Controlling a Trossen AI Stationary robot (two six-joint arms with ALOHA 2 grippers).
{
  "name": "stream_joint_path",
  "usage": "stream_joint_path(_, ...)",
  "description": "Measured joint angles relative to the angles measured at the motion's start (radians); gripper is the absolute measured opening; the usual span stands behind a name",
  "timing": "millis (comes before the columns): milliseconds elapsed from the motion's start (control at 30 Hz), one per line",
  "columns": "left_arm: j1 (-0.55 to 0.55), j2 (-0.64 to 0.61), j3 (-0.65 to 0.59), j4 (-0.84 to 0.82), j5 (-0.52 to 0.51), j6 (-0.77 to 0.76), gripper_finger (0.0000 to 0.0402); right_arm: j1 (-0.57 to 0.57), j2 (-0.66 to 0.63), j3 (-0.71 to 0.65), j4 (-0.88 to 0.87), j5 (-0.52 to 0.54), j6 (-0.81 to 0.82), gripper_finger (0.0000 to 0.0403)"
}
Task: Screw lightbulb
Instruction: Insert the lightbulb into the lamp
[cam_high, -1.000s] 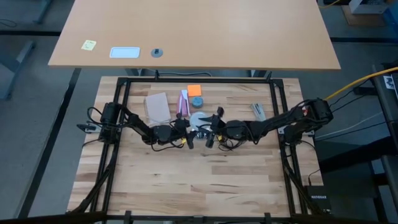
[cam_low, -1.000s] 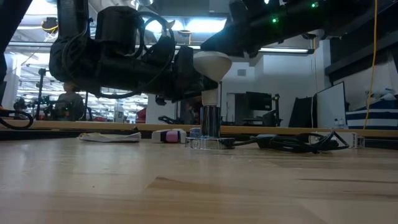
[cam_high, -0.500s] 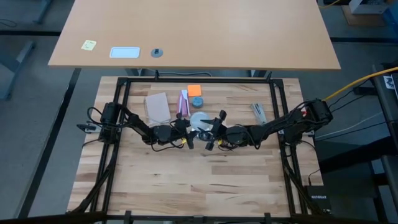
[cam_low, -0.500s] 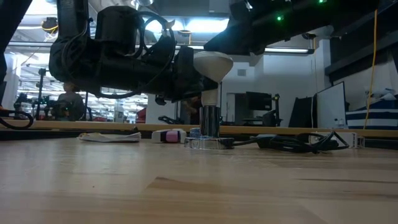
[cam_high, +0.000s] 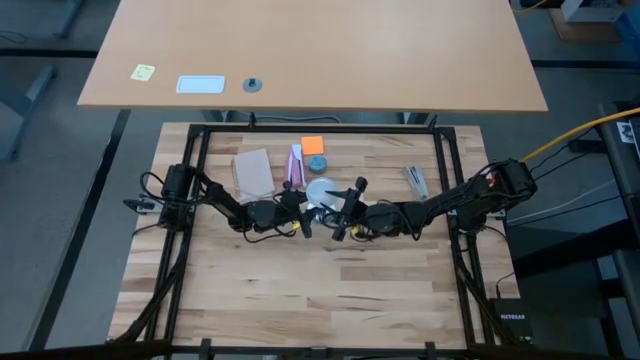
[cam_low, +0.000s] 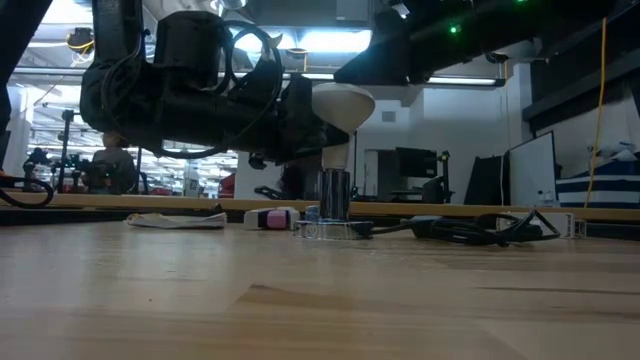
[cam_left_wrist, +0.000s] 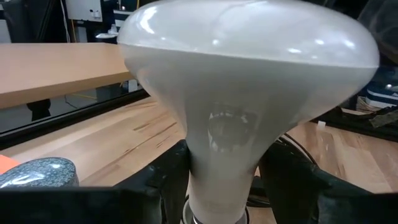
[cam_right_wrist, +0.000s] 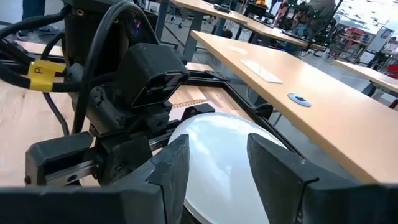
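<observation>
The frosted white lightbulb (cam_low: 343, 100) stands upright, globe up, with its neck (cam_low: 337, 156) down in the silvery socket (cam_low: 333, 196). The socket stands on its round disc base (cam_low: 333, 229) at the table's middle. My left gripper (cam_high: 304, 207) reaches in level from the table's left and is shut on the bulb's neck. My right gripper (cam_high: 347, 207) comes from the table's right, a little higher, and is part open just above the globe (cam_right_wrist: 214, 146). My left gripper pinches the bulb's narrow neck (cam_left_wrist: 217, 168) between its two fingers (cam_left_wrist: 166, 180), just above the socket. The fingers come level from the table's left. The bulb stands upright between them. My right gripper has its two fingers just above the bulb's wide globe (cam_right_wrist: 217, 140), holding nothing. The fingers come from the table's right, slanting slightly down. The bulb stays upright in the socket.
A pink-and-white packet (cam_high: 295, 165), an orange square (cam_high: 313, 144), a grey round thing (cam_high: 317, 161) and a beige card (cam_high: 253, 172) lie just beyond the bulb. A dark cord (cam_low: 470, 230) runs off to the right. A black frame (cam_high: 320, 130) rims the table.
My right gripper has turned a little and risen above the bulb's globe, holding nothing. The left gripper has kept still on the neck. The bulb stays upright in the socket.
</observation>
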Motion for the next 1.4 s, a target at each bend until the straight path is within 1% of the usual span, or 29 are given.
stream_joint_path(100,-0.001,0.0,0.0,0.0,0.003,0.002,0.0172,-0.001,0.0,-0.001,0.029,0.009,-0.044,0.0167)
stream_joint_path(367,-0.002,0.0,0.0,0.0,0.006,-0.002,0.0172,-0.001,-0.014,-0.001,0.044,0.008,-0.078,0.0167)
stream_joint_path(500,-0.002,0.0,0.0,-0.001,0.006,0.008,0.0172,0.013,-0.014,0.0,0.035,-0.015,-0.079,0.0167)
stream_joint_path(633,-0.003,0.0,0.0,-0.002,0.006,0.024,0.0172,0.073,-0.015,0.001,0.03,-0.02,-0.124,0.0167)
stream_joint_path(733,-0.003,0.0,0.0,-0.004,0.006,0.024,0.0172,0.13,-0.015,0.001,0.029,-0.026,-0.126,0.0167)
stream_joint_path(833,-0.003,0.0,0.0,-0.006,0.006,0.024,0.0172,0.185,-0.017,0.003,-0.023,-0.026,-0.118,0.0167)
stream_joint_path(900,-0.003,0.0,0.0,-0.006,0.006,0.024,0.0172,0.21,-0.015,0.003,-0.103,-0.026,-0.058,0.0167)
stream_joint_path(967,-0.003,0.0,0.0,-0.007,0.006,0.023,0.0172,0.222,-0.001,0.004,-0.198,-0.028,0.038,0.0167)
stream_joint_path(1033,-0.003,0.0,0.0,-0.008,0.006,0.016,0.0172,0.222,0.031,0.004,-0.291,-0.026,0.139,0.0167)
stream_joint_path(1100,-0.003,-0.001,0.0,-0.011,0.006,0.015,0.0172,0.22,0.074,0.003,-0.348,-0.017,0.216,0.0167)
stream_joint_path(1167,-0.003,-0.001,0.0,-0.015,0.006,0.015,0.0172,0.208,0.122,0.003,-0.346,-0.008,0.262,0.0167)
stream_joint_path(1400,-0.003,-0.002,0.0,-0.021,0.006,0.013,0.0172,0.145,0.253,0.003,-0.327,-0.036,0.354,0.0167)
